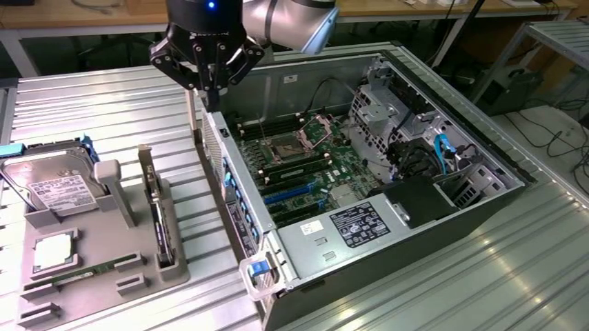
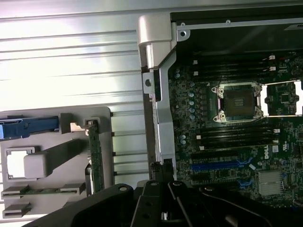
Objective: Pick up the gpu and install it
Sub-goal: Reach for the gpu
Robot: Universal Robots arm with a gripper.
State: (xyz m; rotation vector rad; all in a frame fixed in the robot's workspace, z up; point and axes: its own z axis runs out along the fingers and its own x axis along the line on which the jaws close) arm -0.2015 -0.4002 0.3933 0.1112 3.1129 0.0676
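Note:
The gpu (image 1: 164, 222) stands on its long edge in a slot of the grey parts holder (image 1: 101, 303), at the exterior view's left of the open computer case (image 1: 478, 207). In the wrist view the gpu (image 2: 96, 158) shows as a thin green board edge. My gripper (image 1: 214, 103) hangs shut with nothing between its fingers, above the case's rear wall and up and to the right of the card. Its black fingers (image 2: 162, 182) meet over the same metal wall. The motherboard's blue slots (image 1: 292, 193) lie open inside the case.
On the holder also sit a silver hard drive (image 1: 51, 185), a square processor (image 1: 54, 251) and a narrow green memory stick (image 1: 83, 273). A blue latch (image 1: 261, 270) sticks out at the case's near corner. The ribbed metal table (image 1: 101, 110) runs all around.

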